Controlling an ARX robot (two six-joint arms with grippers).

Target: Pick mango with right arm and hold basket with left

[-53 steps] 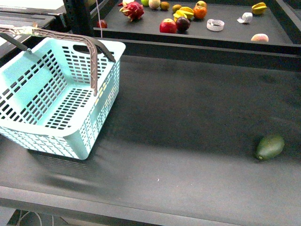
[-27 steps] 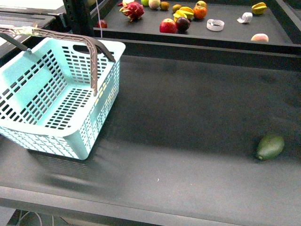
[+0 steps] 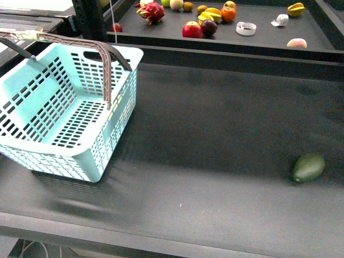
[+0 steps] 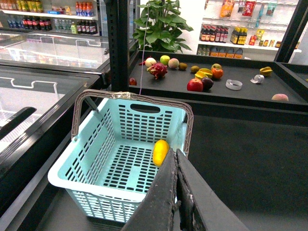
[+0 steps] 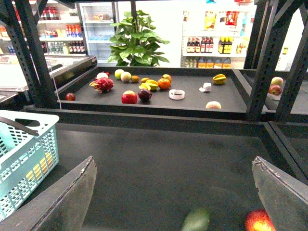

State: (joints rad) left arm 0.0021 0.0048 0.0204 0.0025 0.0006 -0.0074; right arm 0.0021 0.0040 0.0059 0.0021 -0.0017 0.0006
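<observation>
The pale turquoise basket (image 3: 70, 156) stands at the left of the dark table, its grey-brown handles up. In the left wrist view the yellow mango (image 4: 160, 151) lies on the basket's (image 4: 91, 190) floor by the wall nearer the table's middle. My left gripper (image 4: 177, 154) is shut on nothing, its tip still well short of the basket. My right gripper (image 5: 173, 163) is open and empty facing the table with a green fruit and a red fruit on it, with the basket (image 5: 29, 149) off to one side. Neither arm shows in the front view, and the mango is hidden there.
A dark green egg-shaped fruit (image 3: 308, 167) lies at the table's right; it also shows as a green fruit (image 5: 196, 220) beside a red fruit (image 5: 260, 221). Behind a raised ledge, a back tray (image 3: 258, 40) holds several fruits. Black rack posts (image 5: 33, 53) flank the table.
</observation>
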